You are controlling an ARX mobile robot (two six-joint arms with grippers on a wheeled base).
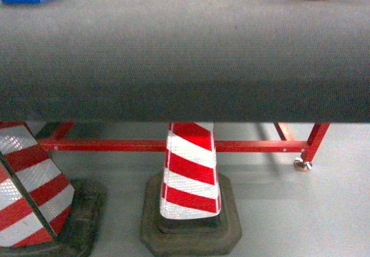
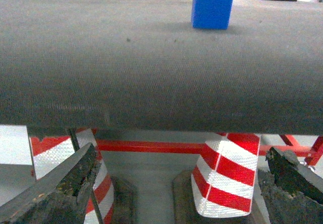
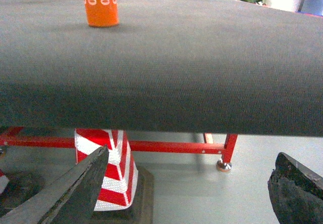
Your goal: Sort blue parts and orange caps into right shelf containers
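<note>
On the dark grey worktop point(image 1: 185, 60) we find both task pieces standing well back from the near edge, with nothing yet picked up. We see the blue part point(image 2: 213, 4) upright toward the far left, and the orange cap point(image 3: 100, 4) upright toward the far right, its white digits running up its side. The two are well apart, one towards each end of the far side.

Our left gripper point(image 2: 181, 183) hangs above and in front of the near edge with its jaws spread wide and empty; the blue part lies ahead of it and slightly to its right. Our right gripper point(image 3: 192, 188) sits equally high, jaws wide and empty, and the orange cap lies ahead and clearly off to its left.

We judge each arm nearer to its own piece: left for the block, right for the cap. Both pieces stand with their long axis vertical, so either arm would need to reach forward over the worktop edge.

Under the worktop we see striped traffic cones point(image 1: 191, 170) and a red frame point(image 1: 231, 146). Dark containers show at the far back in our left wrist view.
</note>
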